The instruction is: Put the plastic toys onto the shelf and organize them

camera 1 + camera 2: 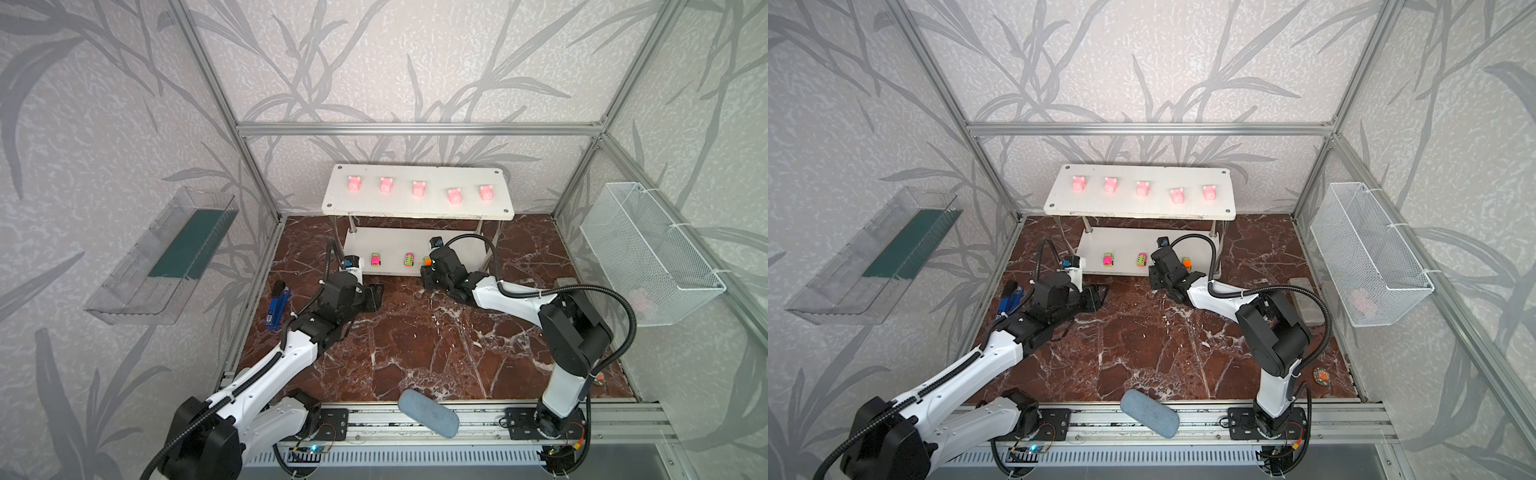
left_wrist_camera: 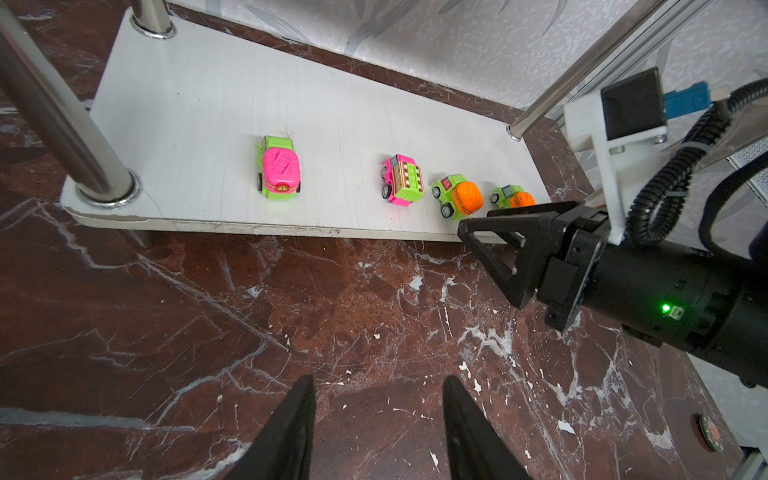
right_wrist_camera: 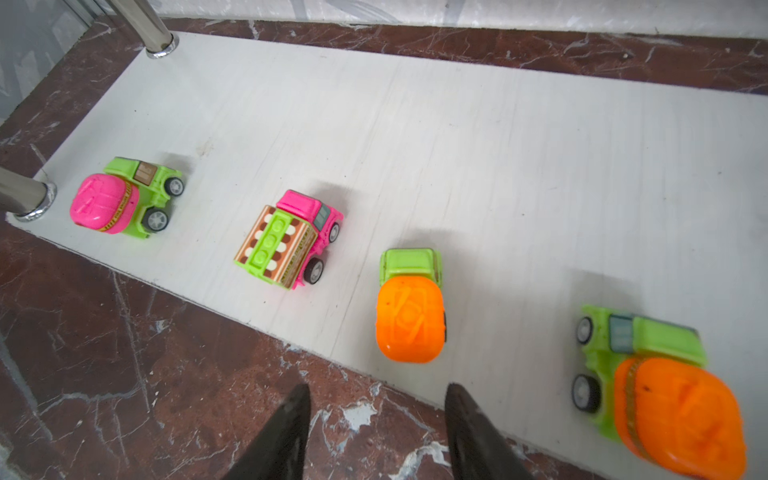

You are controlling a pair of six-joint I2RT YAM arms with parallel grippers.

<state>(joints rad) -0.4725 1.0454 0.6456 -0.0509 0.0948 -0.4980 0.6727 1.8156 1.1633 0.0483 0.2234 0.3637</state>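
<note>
toy car stickers (image 3: 297, 254) unreadable, nothing legible

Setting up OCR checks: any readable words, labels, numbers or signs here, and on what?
No text is readable.
Side sticker on the pink plastic toy truck with green-and-brown load: print blurred.
Pale label on the blue plastic stapler: too small.
Face of the small round dark badge: too blurred.

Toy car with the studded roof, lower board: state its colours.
The toy car is pink with a lime-green studded top; right wrist view shows it best.
</note>
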